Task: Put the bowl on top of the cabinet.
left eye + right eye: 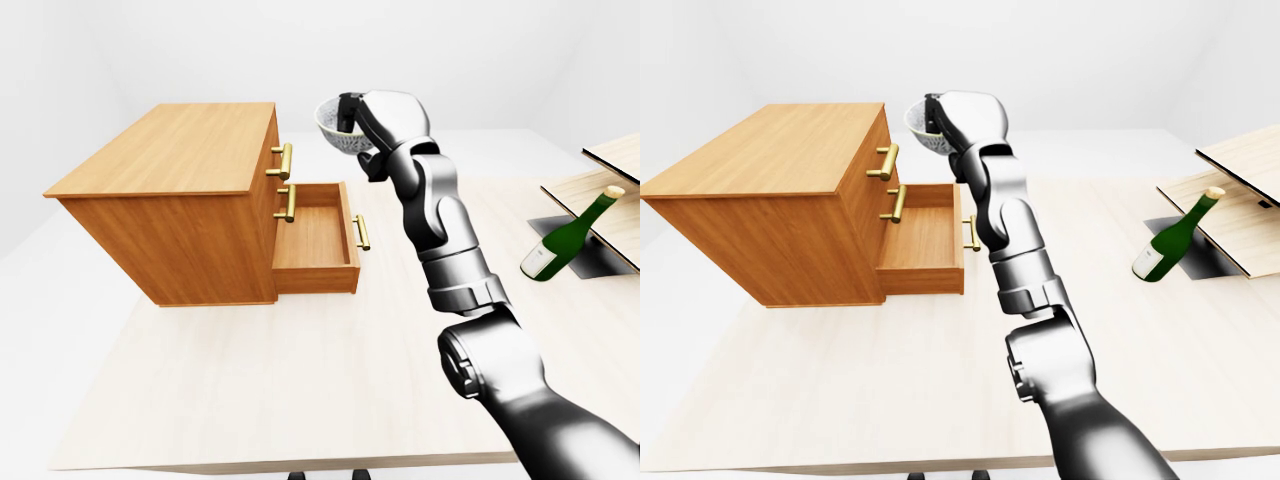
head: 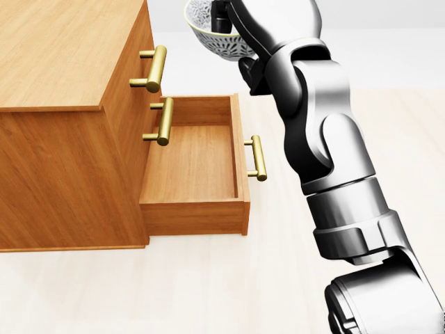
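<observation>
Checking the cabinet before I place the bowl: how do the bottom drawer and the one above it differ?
The bottom drawer is pulled out, its wooden inside showing and bare; the upper drawer is shut flush with the cabinet. The bottom drawer's handle stands out toward the view's right; the upper drawer's handle stays at the cabinet face. Both share brass bar handles and the same wood.

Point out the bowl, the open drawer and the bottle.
bowl (image 1: 330, 128), left-eye view, its patterned outer wall beside the right hand (image 1: 362, 112).
drawer (image 2: 197, 167), head view, its bare inside floor.
bottle (image 1: 563, 247), left-eye view, mid-body of the green glass.
</observation>
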You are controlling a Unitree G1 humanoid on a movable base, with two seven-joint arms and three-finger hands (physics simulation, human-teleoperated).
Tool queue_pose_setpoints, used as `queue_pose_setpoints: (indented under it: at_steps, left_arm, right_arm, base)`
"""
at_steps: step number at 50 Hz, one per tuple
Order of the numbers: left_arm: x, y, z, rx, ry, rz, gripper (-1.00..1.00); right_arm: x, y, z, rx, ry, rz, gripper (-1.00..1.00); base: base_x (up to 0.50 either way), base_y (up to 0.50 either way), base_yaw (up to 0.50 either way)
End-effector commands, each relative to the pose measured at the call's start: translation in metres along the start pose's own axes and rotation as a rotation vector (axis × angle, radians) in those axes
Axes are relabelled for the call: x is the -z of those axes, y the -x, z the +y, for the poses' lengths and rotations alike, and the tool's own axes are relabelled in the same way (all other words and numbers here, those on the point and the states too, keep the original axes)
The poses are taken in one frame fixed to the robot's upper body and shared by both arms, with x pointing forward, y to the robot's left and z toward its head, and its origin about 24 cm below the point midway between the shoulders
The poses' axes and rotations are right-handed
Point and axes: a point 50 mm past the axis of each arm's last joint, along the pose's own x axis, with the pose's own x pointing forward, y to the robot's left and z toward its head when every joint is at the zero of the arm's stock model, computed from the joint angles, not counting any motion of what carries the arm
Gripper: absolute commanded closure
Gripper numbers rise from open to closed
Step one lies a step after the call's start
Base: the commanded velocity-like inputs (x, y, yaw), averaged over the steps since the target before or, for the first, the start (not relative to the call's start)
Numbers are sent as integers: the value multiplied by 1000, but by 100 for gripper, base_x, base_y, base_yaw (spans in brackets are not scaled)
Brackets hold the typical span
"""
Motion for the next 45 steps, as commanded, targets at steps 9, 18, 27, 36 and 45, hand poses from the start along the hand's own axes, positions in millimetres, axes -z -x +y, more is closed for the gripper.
queue_pose_setpoints:
  at_steps: [9, 18, 27, 36, 45]
  left_arm:
    - [-2, -2, 1, -4, 10, -11, -100]
    - [-7, -7, 1, -11, 38, -37, -100]
    - [-7, -7, 1, -11, 40, -33, -100]
    - [-6, -7, 1, -12, 42, -31, -100]
    - [-7, -8, 3, -17, 41, -31, -100]
  right_arm:
    - [-34, -19, -7, 35, -16, -66, 100]
    - [-44, -23, -8, 34, -28, -83, 100]
    - [-50, -27, -7, 31, -38, -90, 100]
    - [-65, -31, -4, 23, -62, -116, 100]
    - [-82, -32, -3, 16, -82, -153, 100]
  base:
    - [0, 0, 0]
    - [0, 0, 0]
    - [0, 0, 0]
    - [0, 0, 0]
    - [0, 0, 0]
